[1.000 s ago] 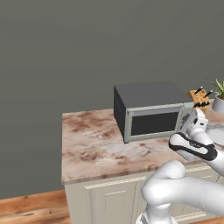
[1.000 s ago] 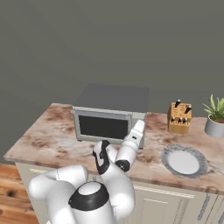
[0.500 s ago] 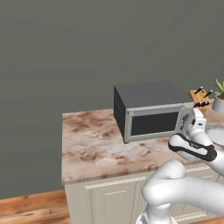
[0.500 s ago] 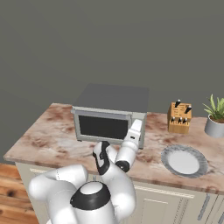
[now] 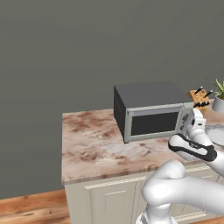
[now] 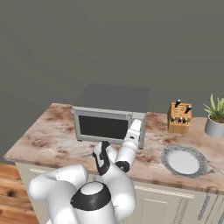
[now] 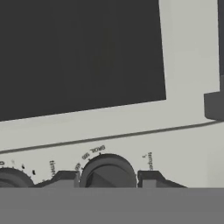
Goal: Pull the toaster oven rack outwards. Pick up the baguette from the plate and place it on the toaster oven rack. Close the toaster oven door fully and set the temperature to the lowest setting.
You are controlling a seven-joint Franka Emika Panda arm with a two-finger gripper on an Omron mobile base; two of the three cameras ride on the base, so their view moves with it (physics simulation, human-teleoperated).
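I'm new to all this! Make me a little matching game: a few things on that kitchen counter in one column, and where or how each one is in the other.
Things:
1. door
2. plate
3. knife block
4. plant pot

States or places:
A. far right end of the counter
B. shut
C. bare, in front of the knife block
D. between the toaster oven and the plant pot

Pairs: 1-B, 2-C, 3-D, 4-A

Boxy dark grey toaster oven (image 6: pixel 111 111): its knob column is partly hidden behind the white arm in both base views. Hand view: round dark knob (image 7: pixel 107 171) cut off at the bottom, a 2nd knob (image 7: pixel 13 178) cut at the corner, dial lettering only partly readable. Round pale grey-white plate (image 5: pixel 215 134) cut by the right edge in the left base view.
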